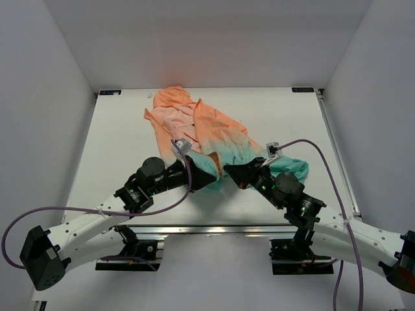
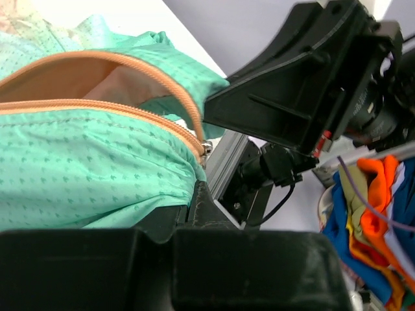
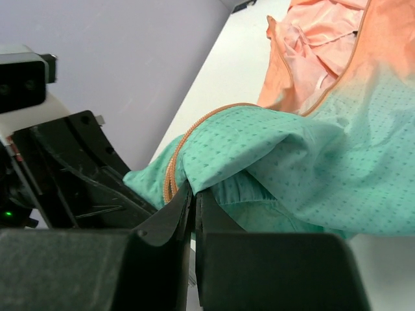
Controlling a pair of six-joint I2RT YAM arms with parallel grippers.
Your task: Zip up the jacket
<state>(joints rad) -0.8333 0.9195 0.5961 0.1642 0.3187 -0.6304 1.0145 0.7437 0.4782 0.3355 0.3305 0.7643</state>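
The jacket lies crumpled on the table, peach-orange at the far end, teal-green at the near hem. Its orange zipper runs open along the teal hem. My left gripper is shut on the teal hem fabric just below the zipper's end. My right gripper faces it from the right and is shut on the teal hem beside the zipper. The two grippers nearly touch over the hem. The zipper slider is not clearly visible.
The table's near metal rail runs on the near side of the grippers. White walls enclose the table on three sides. A pile of colourful clothes lies off the table to the right in the left wrist view.
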